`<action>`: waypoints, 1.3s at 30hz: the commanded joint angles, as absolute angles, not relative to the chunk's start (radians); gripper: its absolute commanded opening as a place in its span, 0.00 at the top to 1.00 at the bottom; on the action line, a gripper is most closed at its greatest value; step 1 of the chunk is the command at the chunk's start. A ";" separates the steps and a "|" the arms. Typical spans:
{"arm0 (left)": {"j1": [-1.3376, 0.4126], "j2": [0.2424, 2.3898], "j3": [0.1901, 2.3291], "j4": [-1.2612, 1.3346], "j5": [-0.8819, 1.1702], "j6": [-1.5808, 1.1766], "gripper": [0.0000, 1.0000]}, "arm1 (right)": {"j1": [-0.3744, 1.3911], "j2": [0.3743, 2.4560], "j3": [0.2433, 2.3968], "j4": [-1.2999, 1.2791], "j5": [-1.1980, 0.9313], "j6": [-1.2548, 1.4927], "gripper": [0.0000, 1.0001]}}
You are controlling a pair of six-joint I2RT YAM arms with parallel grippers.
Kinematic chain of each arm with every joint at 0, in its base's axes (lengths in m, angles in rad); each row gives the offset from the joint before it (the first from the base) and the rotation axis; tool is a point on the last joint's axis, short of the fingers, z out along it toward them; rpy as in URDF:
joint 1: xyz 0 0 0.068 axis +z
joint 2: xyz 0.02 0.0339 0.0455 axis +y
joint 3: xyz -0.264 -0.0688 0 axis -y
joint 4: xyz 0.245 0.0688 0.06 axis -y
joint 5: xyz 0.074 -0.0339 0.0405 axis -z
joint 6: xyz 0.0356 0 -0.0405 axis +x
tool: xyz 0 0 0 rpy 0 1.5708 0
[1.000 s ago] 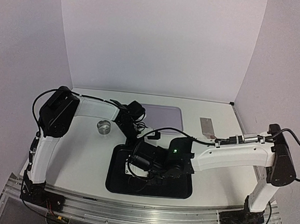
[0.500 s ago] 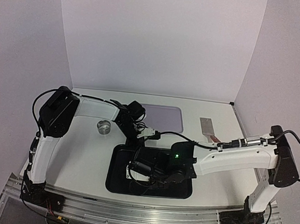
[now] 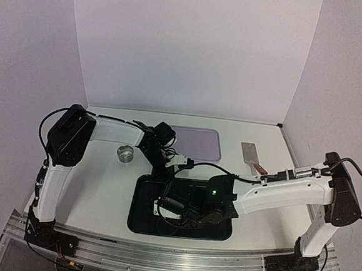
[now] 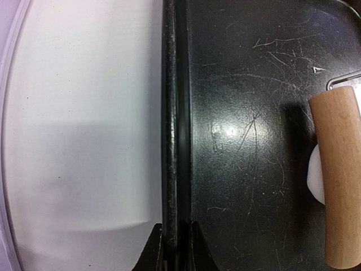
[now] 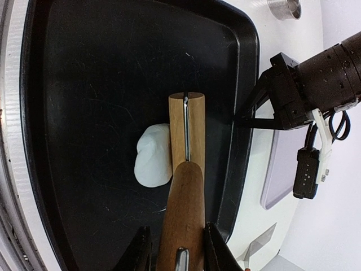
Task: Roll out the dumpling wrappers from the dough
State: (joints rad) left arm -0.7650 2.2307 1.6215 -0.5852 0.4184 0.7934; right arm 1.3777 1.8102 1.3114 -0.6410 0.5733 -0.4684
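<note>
Top: tray (image 3: 138, 223) sat 6 o'clock on desk (image 3: 102, 186). L wrist: left claw (image 4: 175, 248) pinched tray rim, prob. to steady it. R wrist: right claw (image 5: 177, 248) clamped rolling pin (image 5: 186, 130). Dough (image 5: 152, 157) touched pin's 9 o'clock side, a thick lump.

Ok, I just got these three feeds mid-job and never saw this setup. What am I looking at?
Two robot arms are bolted at the near edge of a table. The wide picture looks down from above and behind them; the other two come from cameras on each wrist. The left gripper pinches the rim of a black tray, apparently steadying it. The right gripper holds a wooden rolling pin right by a white lump of dough in the tray. Also on the table lie a metal ring, a purple mat and a scraper.
</note>
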 commanded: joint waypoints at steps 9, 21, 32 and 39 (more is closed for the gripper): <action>-0.766 2.245 1.624 -0.514 0.223 0.892 1.00 | 1.382 1.888 1.293 -0.815 0.398 -0.475 1.00; -0.765 2.238 1.618 -0.511 0.221 0.888 1.00 | 1.314 1.917 1.323 -0.706 0.432 -0.492 1.00; -0.765 2.233 1.616 -0.502 0.225 0.884 1.00 | 1.300 1.942 1.538 -0.703 0.589 -0.596 1.00; -0.766 2.229 1.614 -0.505 0.227 0.880 1.00 | 1.318 1.891 1.669 -0.714 0.758 -0.705 1.00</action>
